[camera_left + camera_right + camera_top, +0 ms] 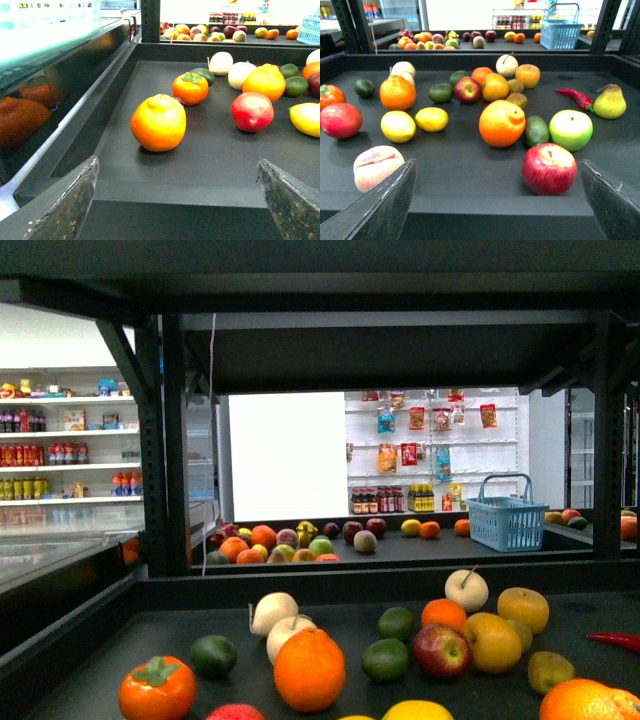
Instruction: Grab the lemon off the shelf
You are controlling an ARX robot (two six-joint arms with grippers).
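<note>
Two lemon-yellow fruits lie side by side on the shelf's black deck (465, 170): one lemon (398, 126) and a second lemon (431, 119). My right gripper (497, 162) is open at the deck's front lip, with both lemons ahead of it and off to one side. A red apple (549, 168) lies closest to it. In the front view one lemon (418, 710) shows at the bottom edge. My left gripper (177, 162) is open and empty at the front lip of the deck (210, 155); a lemon (306, 119) shows at that view's edge.
Around the lemons lie a stemmed orange (502, 123), a second orange (397, 92), a peach (376, 166), a green apple (570, 129), a pear (609, 102) and a red chilli (575, 97). An orange fruit (158, 122) sits ahead of the left gripper. A blue basket (507, 516) stands on the far rack.
</note>
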